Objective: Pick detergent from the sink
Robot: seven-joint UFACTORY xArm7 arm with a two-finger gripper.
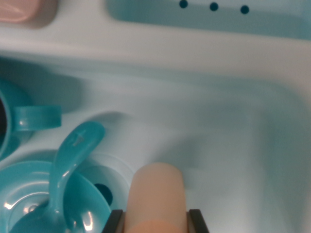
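Gripper (156, 224) at 6 o'clock, fingers (113, 221) clasping peach detergent bottle (156, 194) over pale sink (218, 136). At 8 o'clock, teal bowl (24, 194) holding teal spoon (68, 167). Teal cup (17, 121) at 9 o'clock.

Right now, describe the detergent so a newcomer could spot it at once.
Start with the pale sink basin that fills most of the wrist view. At its bottom edge, between the dark gripper fingers, stands the detergent, just right of the drain. It is a peach, round-topped cylinder, whereas its neighbours, the spoon, bowl and cup, are all teal.
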